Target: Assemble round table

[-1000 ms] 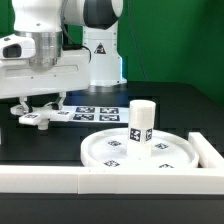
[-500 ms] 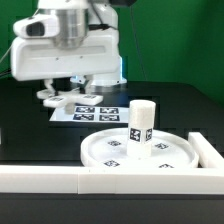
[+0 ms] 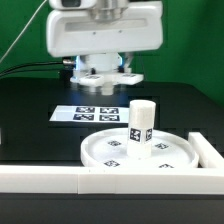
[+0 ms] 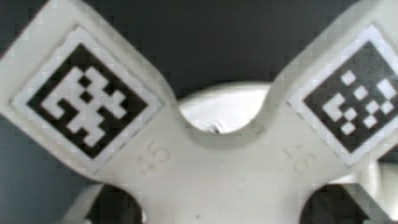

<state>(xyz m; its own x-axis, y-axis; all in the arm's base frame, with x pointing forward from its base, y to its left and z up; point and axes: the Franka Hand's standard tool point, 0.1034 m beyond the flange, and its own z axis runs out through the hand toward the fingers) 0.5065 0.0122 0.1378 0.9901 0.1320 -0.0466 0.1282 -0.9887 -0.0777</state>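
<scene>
The large round rimmed disc (image 3: 150,152) lies on the black table, and the short cylindrical post (image 3: 141,128) stands upright on its middle. My gripper (image 3: 103,72) hangs in the air behind the disc and to the exterior view's left of the post. It is shut on the flat cross-shaped piece (image 3: 101,82). In the wrist view the cross-shaped piece (image 4: 214,165) fills the picture with two tagged arms. A rounded white shape (image 4: 222,108), probably the held piece's own stem, shows in the notch between them. The dark fingers (image 4: 111,205) show at the edge.
The marker board (image 3: 85,113) lies flat on the table under the gripper. The long white border wall (image 3: 60,180) runs along the front and turns back on the exterior view's right (image 3: 212,155). The robot base stands behind.
My gripper has carried the cross-shaped piece from low on the exterior view's left, up and to the right, to above the marker board near the post. The disc and post have not moved.
</scene>
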